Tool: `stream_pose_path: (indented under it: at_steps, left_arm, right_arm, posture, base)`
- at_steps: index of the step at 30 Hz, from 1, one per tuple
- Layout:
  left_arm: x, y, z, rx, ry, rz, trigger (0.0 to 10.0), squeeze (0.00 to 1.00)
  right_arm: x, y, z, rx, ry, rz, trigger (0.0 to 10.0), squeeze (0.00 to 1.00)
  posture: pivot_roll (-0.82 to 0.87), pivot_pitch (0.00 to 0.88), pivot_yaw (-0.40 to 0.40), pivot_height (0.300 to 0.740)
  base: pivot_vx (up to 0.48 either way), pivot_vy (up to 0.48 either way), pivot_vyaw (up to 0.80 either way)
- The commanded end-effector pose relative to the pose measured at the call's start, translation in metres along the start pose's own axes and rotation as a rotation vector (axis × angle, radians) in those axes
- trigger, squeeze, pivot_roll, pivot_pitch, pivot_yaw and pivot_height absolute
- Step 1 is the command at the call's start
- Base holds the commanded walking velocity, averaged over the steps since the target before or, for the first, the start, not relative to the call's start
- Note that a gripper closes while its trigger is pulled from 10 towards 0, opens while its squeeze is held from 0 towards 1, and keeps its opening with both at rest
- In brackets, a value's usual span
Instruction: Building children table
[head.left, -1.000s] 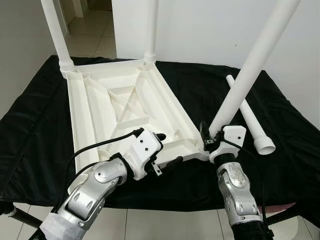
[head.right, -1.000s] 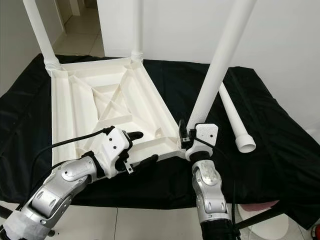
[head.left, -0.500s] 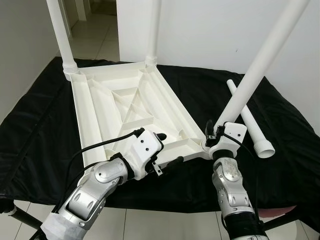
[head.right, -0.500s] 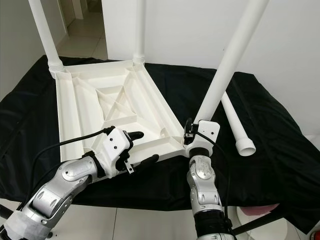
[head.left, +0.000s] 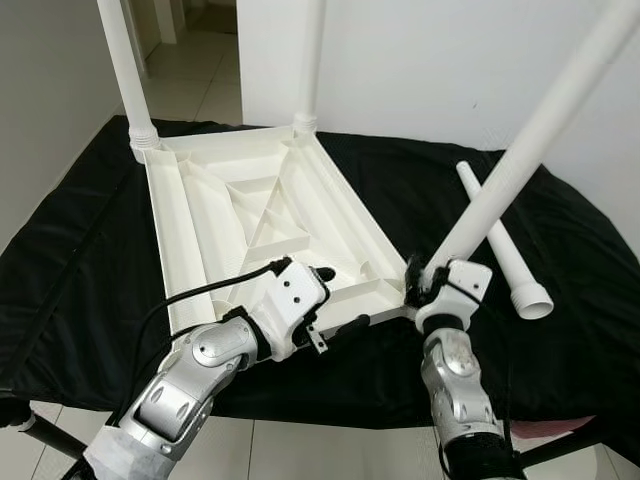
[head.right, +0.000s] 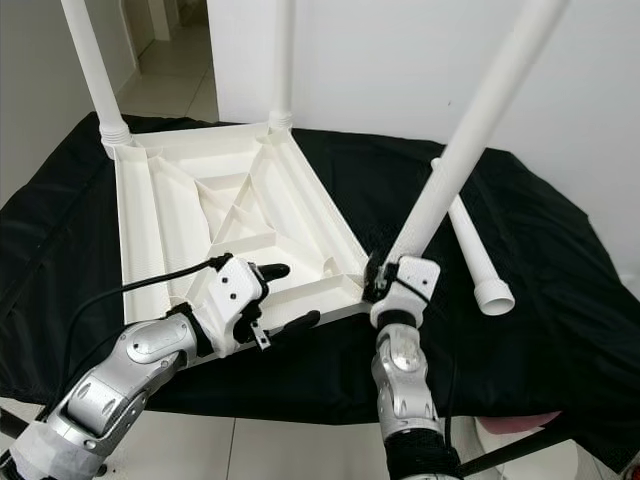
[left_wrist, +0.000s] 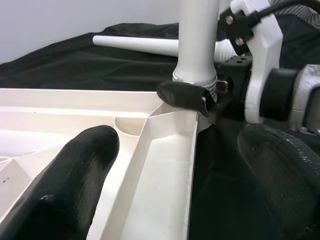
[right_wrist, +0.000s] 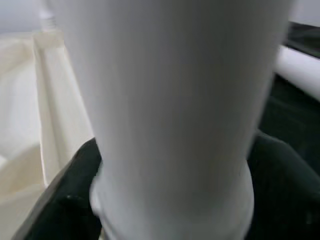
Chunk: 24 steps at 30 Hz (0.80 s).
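A white plastic table top (head.left: 190, 235) lies upside down on a black cloth. Two white legs (head.left: 125, 70) (head.left: 310, 60) stand upright in its far corners. A third leg (head.left: 520, 155) leans up and to the right from the near right corner, and my right gripper (head.left: 420, 285) is shut around its base. My left gripper (head.left: 335, 300) is open and straddles the near rim of the top, one finger inside and one outside. The left wrist view has that rim (left_wrist: 165, 170) between the fingers and the leg's base (left_wrist: 197, 40) just beyond. The leg (right_wrist: 170, 100) appears close up in the right wrist view.
A fourth white leg (head.left: 500, 250) lies loose on the black cloth (head.left: 80, 260) to the right of the top. White walls stand behind and at the left. A tiled floor (head.left: 190, 60) runs off at the back left. The cloth's near edge hangs over tiles.
The held leg has tipped further to the right while its base stays at the near right corner. My left gripper holds its place on the rim. The camera has shifted slightly.
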<state>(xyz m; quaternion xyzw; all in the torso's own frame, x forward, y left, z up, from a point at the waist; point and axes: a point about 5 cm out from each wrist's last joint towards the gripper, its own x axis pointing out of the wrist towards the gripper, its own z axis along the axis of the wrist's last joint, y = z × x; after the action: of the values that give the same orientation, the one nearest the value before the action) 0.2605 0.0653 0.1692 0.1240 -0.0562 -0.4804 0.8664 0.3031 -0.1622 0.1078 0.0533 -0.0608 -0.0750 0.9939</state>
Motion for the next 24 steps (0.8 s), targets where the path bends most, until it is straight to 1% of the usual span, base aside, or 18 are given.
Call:
stream_pose_path:
  at_steps: [1, 7, 8, 9, 10, 14, 15, 18, 20, 23, 24]
  left_arm:
    - [0.001, -0.006, -0.003, 0.004, 0.009, -0.065, 10.0, 0.0]
    - [0.001, -0.006, -0.003, 0.003, 0.01, -0.064, 10.0, 0.0]
    - [0.001, -0.006, -0.003, 0.002, 0.01, -0.064, 10.0, 0.0]
    - [0.001, -0.006, -0.003, 0.002, 0.011, -0.064, 10.0, 0.0]
    - [0.002, -0.006, -0.003, 0.001, 0.012, -0.064, 10.0, 0.0]
    - [0.003, -0.006, -0.003, 0.005, 0.013, -0.066, 10.0, 0.0]
    - [0.003, -0.006, -0.003, 0.005, 0.013, -0.066, 10.0, 0.0]
    - [0.004, -0.006, -0.002, 0.009, 0.013, -0.071, 10.0, 0.0]
    - [0.004, -0.006, -0.002, 0.009, 0.013, -0.071, 10.0, 0.0]
    - [0.005, -0.005, -0.002, 0.011, 0.013, -0.074, 10.0, 0.0]
    - [0.005, -0.005, -0.002, 0.011, 0.013, -0.074, 10.0, 0.0]
  right_arm:
    - [-0.001, -0.003, 0.0, -0.022, -0.012, 0.017, 10.0, 1.0]
    - [-0.001, -0.003, 0.001, -0.027, -0.025, 0.048, 10.0, 1.0]
    - [-0.001, -0.005, 0.002, -0.037, -0.027, 0.066, 10.0, 1.0]
    - [-0.001, -0.008, 0.002, -0.063, -0.029, 0.096, 10.0, 0.93]
    - [-0.001, -0.011, 0.004, -0.079, -0.034, 0.12, 10.0, 0.0]
    - [-0.001, -0.017, 0.01, -0.108, -0.061, 0.19, 10.0, 0.0]
    - [-0.001, -0.017, 0.01, -0.108, -0.061, 0.19, 10.0, 0.0]
    - [0.001, -0.024, 0.02, -0.133, -0.103, 0.261, 10.0, 0.0]
    - [0.001, -0.024, 0.02, -0.133, -0.103, 0.261, 10.0, 0.0]
    - [0.008, -0.028, 0.038, -0.158, -0.163, 0.328, 10.0, 0.0]
    - [0.008, -0.028, 0.038, -0.158, -0.163, 0.328, 10.0, 0.0]
  posture:
    - [0.07, 0.062, -0.048, 0.74]
    - [0.07, 0.064, -0.047, 0.74]
    - [0.07, 0.067, -0.047, 0.74]
    - [0.07, 0.069, -0.046, 0.74]
    - [0.07, 0.069, -0.046, 0.74]
    - [0.06, 0.075, -0.042, 0.74]
    - [0.06, 0.075, -0.042, 0.74]
    - [0.05, 0.077, -0.037, 0.74]
    - [0.05, 0.077, -0.037, 0.74]
    - [0.05, 0.081, -0.032, 0.74]
    - [0.05, 0.081, -0.032, 0.74]
  base:
    - [0.0, 0.0, 0.0]
    - [0.0, 0.0, 0.0]
    - [0.0, 0.0, 0.0]
    - [0.0, 0.0, 0.0]
    - [0.0, 0.0, 0.0]
    - [0.0, 0.0, 0.0]
    - [0.0, 0.0, 0.0]
    - [0.0, 0.0, 0.0]
    - [0.0, 0.0, 0.0]
    - [0.0, 0.0, 0.0]
    - [0.0, 0.0, 0.0]
